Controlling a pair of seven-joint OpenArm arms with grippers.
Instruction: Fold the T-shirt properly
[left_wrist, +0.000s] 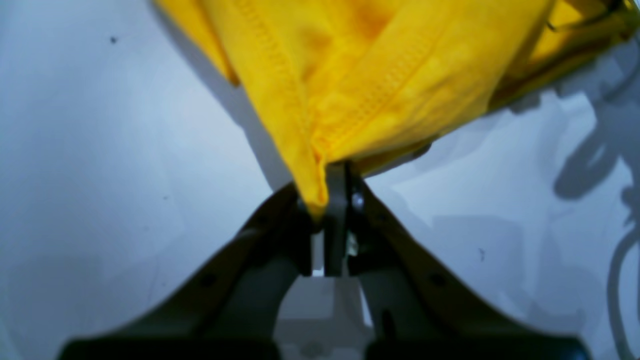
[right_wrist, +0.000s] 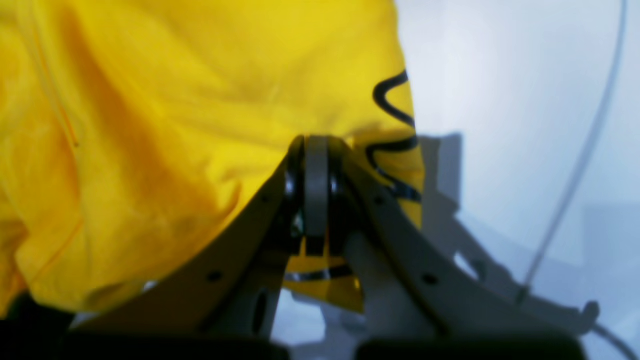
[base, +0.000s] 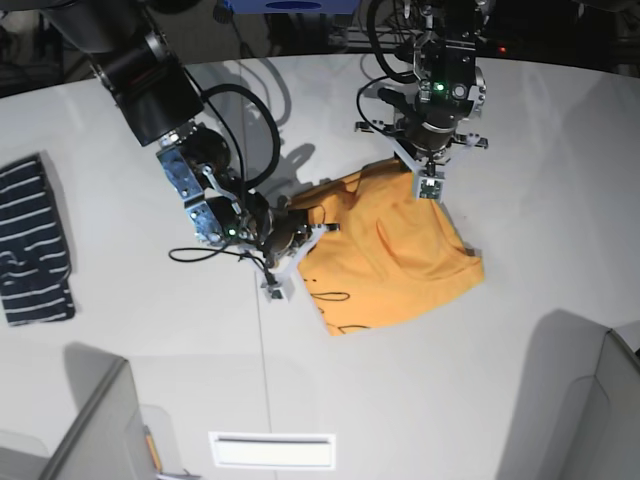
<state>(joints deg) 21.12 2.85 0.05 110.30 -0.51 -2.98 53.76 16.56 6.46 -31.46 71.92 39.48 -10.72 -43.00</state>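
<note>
The orange-yellow T-shirt (base: 400, 250) lies bunched on the middle of the white table (base: 520, 380). Black cursive lettering (right_wrist: 395, 145) shows near its left edge. My left gripper (left_wrist: 336, 172) is shut on a stitched corner of the T-shirt (left_wrist: 360, 75). In the base view the left gripper (base: 412, 162) is at the shirt's far corner. My right gripper (right_wrist: 316, 142) is shut on the T-shirt's (right_wrist: 150, 125) edge beside the lettering. From the base view the right gripper (base: 310, 224) sits at the shirt's left side. The wrist views show both sets of fingertips.
A navy white-striped garment (base: 35, 245) lies at the table's far left edge. Grey partitions stand at the front left (base: 90, 430) and front right (base: 590, 400). A thin seam (base: 262, 340) runs across the table toward the front.
</note>
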